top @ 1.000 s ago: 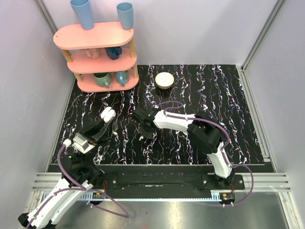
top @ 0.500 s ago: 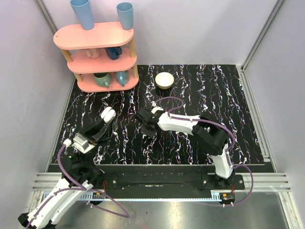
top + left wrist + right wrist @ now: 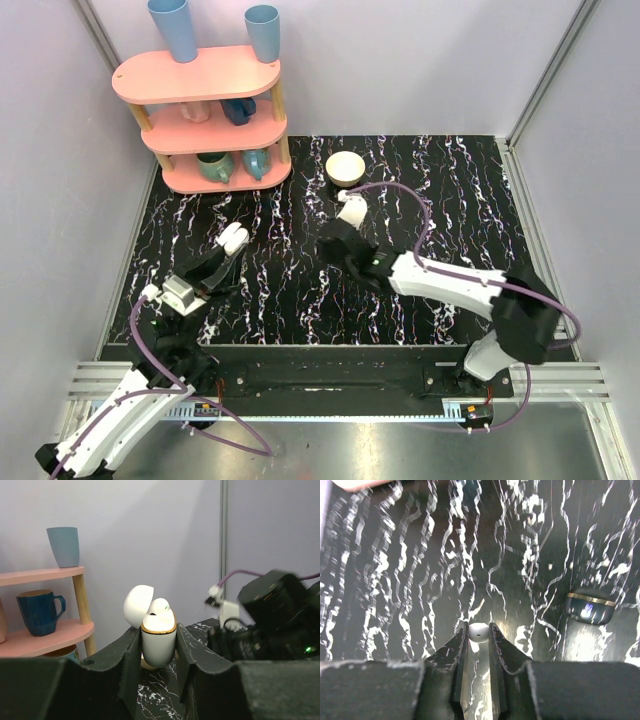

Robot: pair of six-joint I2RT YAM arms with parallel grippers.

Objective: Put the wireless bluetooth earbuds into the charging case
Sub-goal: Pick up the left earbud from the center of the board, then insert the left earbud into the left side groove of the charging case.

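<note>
**Both grippers loaded: case in the left, loose earbud in the right**

Left gripper (image 3: 158, 652): my two black fingers (image 3: 131, 650) are clamped on the sides of the charging case (image 3: 158, 641). The case stands upright between them, its gold-rimmed mouth above my fingertips. The lid (image 3: 137, 605) is swung open and leans away to the left of the mouth. One earbud (image 3: 160, 606) sits in the case, its rounded white head showing above the rim.

Beyond these fingers and to their left stands the pink shelf (image 3: 47, 632). It carries a dark blue mug (image 3: 39, 612) on a lower tier and a light blue cup (image 3: 63, 546) on a higher one. Beyond and to the right is my right arm (image 3: 275, 612), blurred.

Right gripper (image 3: 478, 640): my fingers are closed on the second earbud (image 3: 478, 632), which is pinched at the very tips, white and glossy. Below it is the black marble table (image 3: 395, 580). I cannot tell whether the earbud touches that surface. A dark rounded object with a gold band (image 3: 590, 608) lies on the table ahead of these fingertips and to their right, apart from them.

In the overhead view, the white bowl (image 3: 346, 168) sits just beyond my right fingers. The case in my left fingers is off to their left, with open table between.
</note>
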